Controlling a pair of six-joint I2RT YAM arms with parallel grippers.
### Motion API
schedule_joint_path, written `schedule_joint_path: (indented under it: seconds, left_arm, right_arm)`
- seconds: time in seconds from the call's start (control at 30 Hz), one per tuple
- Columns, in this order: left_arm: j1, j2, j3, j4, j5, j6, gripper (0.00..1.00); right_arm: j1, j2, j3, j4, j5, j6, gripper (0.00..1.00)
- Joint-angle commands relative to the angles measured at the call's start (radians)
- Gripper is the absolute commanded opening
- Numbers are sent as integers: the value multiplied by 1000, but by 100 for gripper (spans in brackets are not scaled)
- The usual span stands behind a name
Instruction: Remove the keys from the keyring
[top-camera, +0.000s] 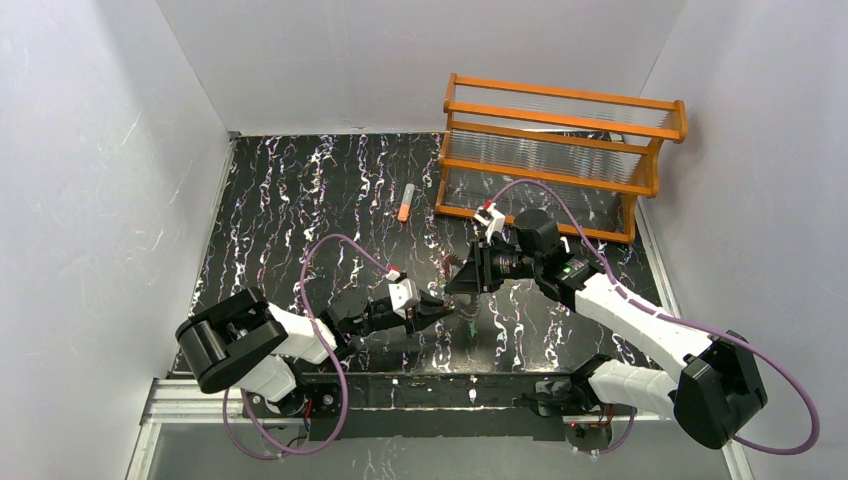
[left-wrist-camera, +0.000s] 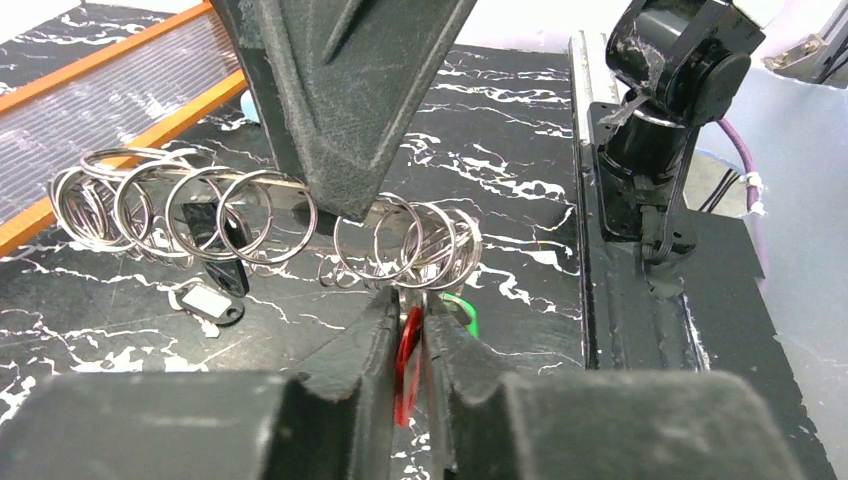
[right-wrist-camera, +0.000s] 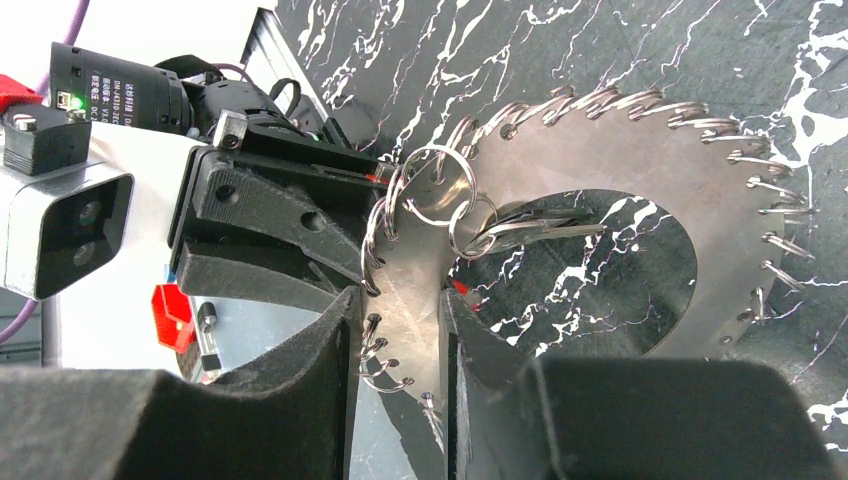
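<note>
The black marbled tabletop (top-camera: 290, 200) is seen from above, and the orange rack (top-camera: 560, 150) is stood in its far right corner. Between the middle and the near edge, a little right of centre, the two arms are brought tip to tip.

The keyring (right-wrist-camera: 620, 180) is held up off the tabletop there. It is clamped by the right gripper (right-wrist-camera: 397, 310), whose fingers are closed on the inner and outer edges of the toothed rim. Small split rings (left-wrist-camera: 265, 215) are strung all along that rim, and in the left wrist view they are seen in clusters, as open round loops.

The left gripper (left-wrist-camera: 410, 310) is pressed in from below. Its fingers are closed on the red key (left-wrist-camera: 405, 360), which is pinched between the pads under the lowest cluster of rings. The green key (left-wrist-camera: 462, 310) is seen just beside it, behind the right-hand finger. The dark-and-white key (left-wrist-camera: 207, 300) is found further left, low against the tabletop under the rings; whether it is hung from a ring or lies loose cannot be told from here.

An orange-and-grey tube (top-camera: 404, 203) is left lying towards the far edge, just beside the near left corner of the rack and well apart from both grippers.
</note>
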Motion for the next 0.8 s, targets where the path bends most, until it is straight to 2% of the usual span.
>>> schedule_joint_path:
  seconds: [0.0,0.07,0.17,0.2,0.33,0.47,0.57,0.77]
  left_arm:
    - [-5,-9,12,51,3,-1,7]
    - [-5,-23,8,51,-1,1,0]
    - [-5,-54,-1,51,-7,-6,0]
    - [-5,-72,-4,51,-17,-13,0]
    - [-5,-155,-5,-11,-54,-54,0]
    - [-5,-254,54,-249,-88,-73,0]
    - [-5,-300,82,-374,-109,-73,0]
    - [-6,-354,155,-590,-111,-24,0]
  right_arm:
    - [-9,-36,-16,69,-30,-6,1]
    - [-15,-39,-23,70,-31,-10,1]
    - [-24,-43,-35,96,-43,-16,1]
    - [-28,-46,-40,99,-41,-23,6]
    - [-37,-82,-42,87,-9,-78,39]
    - [-37,-138,-20,-10,72,-200,61]
    - [-38,-187,-26,-53,101,-294,68]
    - [-38,-298,-109,-16,40,-466,66]
